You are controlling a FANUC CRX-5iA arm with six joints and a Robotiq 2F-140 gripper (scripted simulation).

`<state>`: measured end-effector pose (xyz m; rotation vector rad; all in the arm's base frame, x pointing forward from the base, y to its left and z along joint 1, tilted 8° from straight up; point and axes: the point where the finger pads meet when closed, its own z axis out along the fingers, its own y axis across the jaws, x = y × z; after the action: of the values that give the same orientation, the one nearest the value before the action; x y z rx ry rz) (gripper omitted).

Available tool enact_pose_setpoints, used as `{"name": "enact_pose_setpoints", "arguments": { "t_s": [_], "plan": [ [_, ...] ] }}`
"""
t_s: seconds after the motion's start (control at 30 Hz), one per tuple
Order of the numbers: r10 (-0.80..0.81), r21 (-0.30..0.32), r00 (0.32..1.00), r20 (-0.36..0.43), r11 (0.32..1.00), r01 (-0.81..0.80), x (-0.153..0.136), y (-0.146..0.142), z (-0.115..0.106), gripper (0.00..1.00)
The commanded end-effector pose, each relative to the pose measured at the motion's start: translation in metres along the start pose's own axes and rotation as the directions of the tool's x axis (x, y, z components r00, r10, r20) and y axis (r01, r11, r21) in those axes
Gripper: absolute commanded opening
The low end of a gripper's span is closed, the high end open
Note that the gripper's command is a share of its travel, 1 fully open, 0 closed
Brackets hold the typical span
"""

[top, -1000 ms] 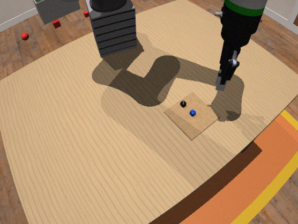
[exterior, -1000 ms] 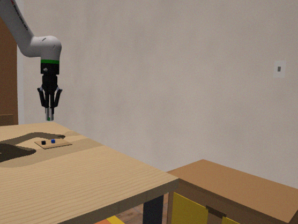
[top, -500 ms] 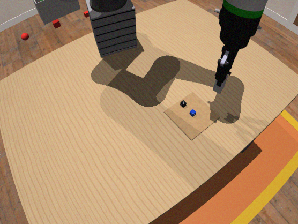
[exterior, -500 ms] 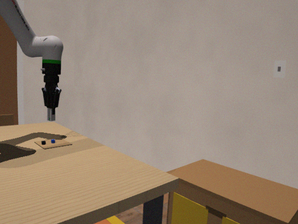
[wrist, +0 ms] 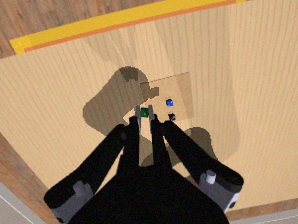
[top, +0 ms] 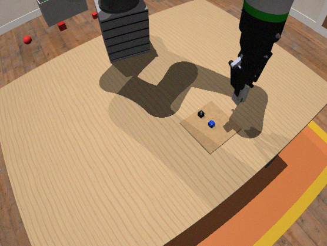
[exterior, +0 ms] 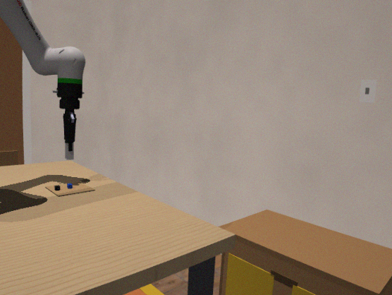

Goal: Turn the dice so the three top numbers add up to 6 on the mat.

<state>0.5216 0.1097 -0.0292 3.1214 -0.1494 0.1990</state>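
Note:
My gripper [top: 240, 99] [exterior: 69, 155] [wrist: 144, 111] is shut on a green die [top: 242, 100] [wrist: 144, 113] and holds it in the air, well above the table. In the top view it appears up and to the right of the mat [top: 210, 145] [exterior: 82, 190] [wrist: 180, 86], which lies flat. A black die [top: 201, 113] [exterior: 57, 188] [wrist: 172, 117] and a blue die [top: 211, 123] [exterior: 70, 185] [wrist: 169, 103] rest on the mat, apart from each other. Their top numbers are too small to read. The green die's numbers cannot be read either.
The mat lies on the wooden table [top: 103, 176] [exterior: 141, 229]. The robot's slatted grey base [top: 126, 35] stands at the table's back in the top view. The arm's shadow falls across the table and part of the mat. A brown cabinet [exterior: 303, 236] stands beyond the table.

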Motion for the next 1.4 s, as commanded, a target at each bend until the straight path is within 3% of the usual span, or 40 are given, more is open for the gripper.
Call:
{"name": "enact_pose_setpoints", "arguments": {
  "t_s": [0.0,0.27,0.47,0.53,0.57,0.83,1.0,1.1,1.13,1.37],
  "plan": [
    [0.162,-0.011,0.987,-0.01,0.987,-0.162,0.002,0.003,0.0,0.07],
    [0.375,-0.008,0.927,-0.012,0.927,-0.375,0.005,0.007,-0.001,0.07],
    [0.567,-0.005,0.824,-0.014,0.824,-0.567,0.007,0.012,-0.001,0.07],
    [0.567,-0.005,0.824,-0.014,0.824,-0.567,0.007,0.012,-0.001,0.07],
    [0.646,-0.004,0.763,-0.014,0.763,-0.646,0.008,0.014,-0.001,0.07],
    [0.797,-0.001,0.603,-0.015,0.604,-0.797,0.011,0.018,-0.001,0.07],
    [0.896,0.002,0.444,-0.015,0.444,-0.896,0.013,0.022,-0.001,0.07],
    [0.904,0.003,0.428,-0.015,0.428,-0.904,0.013,0.023,-0.001,0.07],
    [0.942,0.004,0.335,-0.014,0.336,-0.942,0.014,0.025,-0.002,0.07],
    [0.989,0.007,0.147,-0.013,0.147,-0.989,0.016,0.029,-0.002,0.07]
  ]
}}
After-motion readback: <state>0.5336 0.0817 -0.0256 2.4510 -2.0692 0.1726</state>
